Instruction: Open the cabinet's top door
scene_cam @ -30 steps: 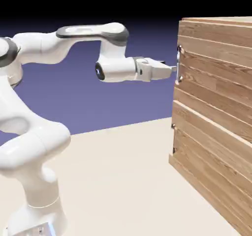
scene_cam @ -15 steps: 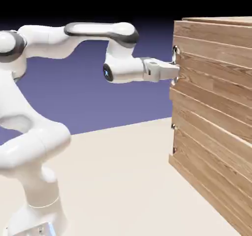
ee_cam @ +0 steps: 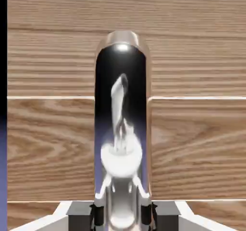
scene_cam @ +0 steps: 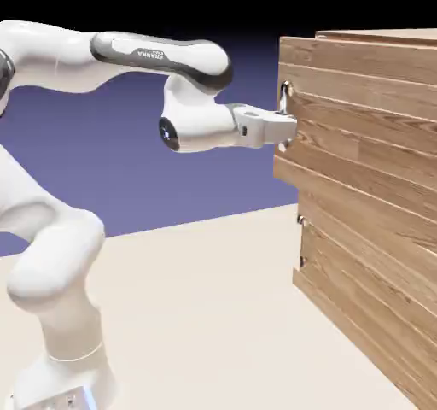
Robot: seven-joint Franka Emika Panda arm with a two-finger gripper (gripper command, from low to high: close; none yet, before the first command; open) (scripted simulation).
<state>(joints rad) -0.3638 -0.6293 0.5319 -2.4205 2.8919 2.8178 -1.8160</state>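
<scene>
The cabinet (scene_cam: 375, 254) of light-brown planks fills the exterior view's right side. Its top door (scene_cam: 358, 135) stands a little ajar, its left edge out past the lower panel. My gripper (scene_cam: 284, 124) reaches level from the left and is shut on the door's silver bar handle (scene_cam: 285, 101). In the hand view the handle (ee_cam: 122, 105) runs up the middle as a shiny bar, with my gripper (ee_cam: 122, 215) clamped on its lower end and the door's planks (ee_cam: 192, 143) behind.
The lower wood panel (scene_cam: 358, 314) sits flush below the door, with small silver fittings at its left edge. The beige table (scene_cam: 196, 314) stretches between my base and the cabinet.
My gripper closed on the handle, then drew back to the left. The top door's edge came away from the cabinet with it.
</scene>
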